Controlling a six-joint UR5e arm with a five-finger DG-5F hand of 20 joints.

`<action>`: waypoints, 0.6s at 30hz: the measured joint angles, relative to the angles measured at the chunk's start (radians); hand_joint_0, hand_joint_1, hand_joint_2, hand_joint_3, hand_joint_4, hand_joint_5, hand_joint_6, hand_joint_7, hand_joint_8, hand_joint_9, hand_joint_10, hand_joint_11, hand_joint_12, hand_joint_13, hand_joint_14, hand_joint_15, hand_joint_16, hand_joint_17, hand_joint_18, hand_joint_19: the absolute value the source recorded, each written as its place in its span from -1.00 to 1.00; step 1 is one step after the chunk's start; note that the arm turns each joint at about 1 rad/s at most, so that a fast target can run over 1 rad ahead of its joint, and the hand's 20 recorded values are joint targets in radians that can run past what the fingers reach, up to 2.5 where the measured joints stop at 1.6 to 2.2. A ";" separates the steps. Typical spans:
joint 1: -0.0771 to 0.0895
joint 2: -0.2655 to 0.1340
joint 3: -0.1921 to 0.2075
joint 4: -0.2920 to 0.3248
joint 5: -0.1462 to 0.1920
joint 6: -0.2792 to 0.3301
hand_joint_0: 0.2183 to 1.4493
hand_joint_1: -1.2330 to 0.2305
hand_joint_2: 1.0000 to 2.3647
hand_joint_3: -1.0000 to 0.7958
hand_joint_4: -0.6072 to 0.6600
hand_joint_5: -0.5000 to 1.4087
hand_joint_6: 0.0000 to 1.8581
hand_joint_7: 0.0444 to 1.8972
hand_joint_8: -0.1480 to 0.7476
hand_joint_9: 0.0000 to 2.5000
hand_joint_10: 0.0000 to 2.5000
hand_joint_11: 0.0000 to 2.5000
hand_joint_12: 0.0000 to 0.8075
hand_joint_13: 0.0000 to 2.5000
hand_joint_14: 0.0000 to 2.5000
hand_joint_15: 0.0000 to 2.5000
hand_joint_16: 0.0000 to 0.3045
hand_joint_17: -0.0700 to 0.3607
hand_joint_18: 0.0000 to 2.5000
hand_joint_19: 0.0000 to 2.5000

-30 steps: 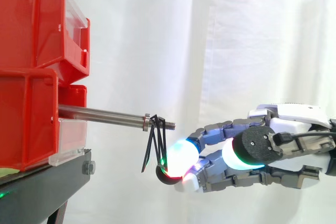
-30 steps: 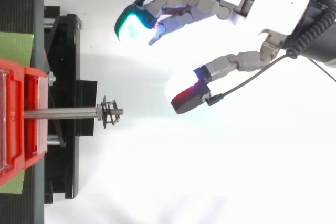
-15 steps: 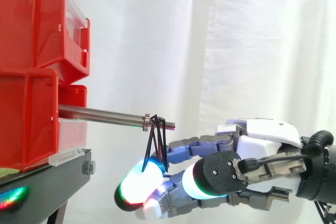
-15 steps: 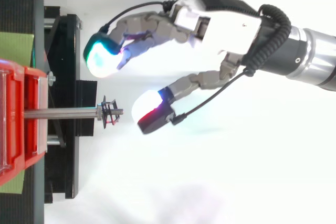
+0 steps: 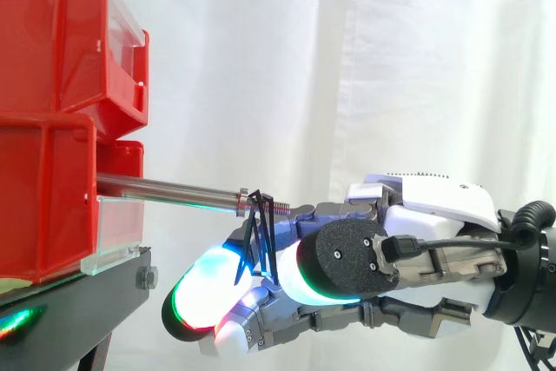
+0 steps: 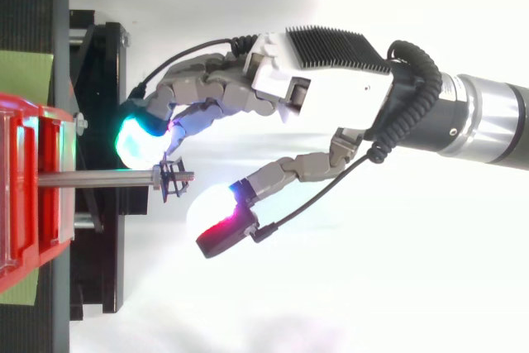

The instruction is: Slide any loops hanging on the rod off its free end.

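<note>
A steel rod (image 5: 165,189) sticks out level from the red bins (image 5: 48,119) toward the right. Its threaded free end (image 5: 280,208) is bare. Thin black loops (image 5: 259,239) hang in a bunch just behind that end, also seen from above as the loops (image 6: 173,181). My hand (image 5: 417,215) reaches in from the right at the height of the loops, open. In the top view the hand (image 6: 277,80) straddles the rod's end: the glowing fingertips (image 6: 136,140) lie on the far side of the rod and the thumb (image 6: 219,225) on the near side. Nothing is pinched.
The red bins (image 6: 25,188) stand stacked on a black stand (image 5: 78,310), whose edge lies just below and left of my fingertips. A white curtain (image 5: 391,58) hangs behind. Green tape (image 6: 25,76) marks the stand's top.
My hand has moved left and slightly down, from beside the rod's end to around it, fingers and thumb now flanking the loops. The loops hang where they were.
</note>
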 measured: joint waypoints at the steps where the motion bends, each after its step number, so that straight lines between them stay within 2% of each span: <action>1: 0.001 0.000 0.000 0.001 0.000 -0.003 -0.40 -0.24 -0.99 -0.39 0.48 -0.60 -0.46 0.05 -0.06 -0.35 -0.99 -0.70 -0.16 -0.56 -0.99 -0.77 -0.71 -0.21 -0.71 -0.73; 11: 0.002 0.001 0.000 0.007 -0.005 -0.011 -0.40 -0.15 -0.98 -0.34 0.46 -0.60 -0.46 0.06 -0.06 -0.34 -0.99 -0.70 -0.15 -0.55 -0.99 -0.75 -0.70 -0.20 -0.71 -0.71; 18: -0.005 0.001 0.000 0.003 -0.012 -0.010 -0.37 -0.11 -0.98 -0.30 0.44 -0.59 -0.46 0.08 -0.05 -0.33 -0.99 -0.70 -0.15 -0.54 -0.99 -0.74 -0.70 -0.20 -0.70 -0.69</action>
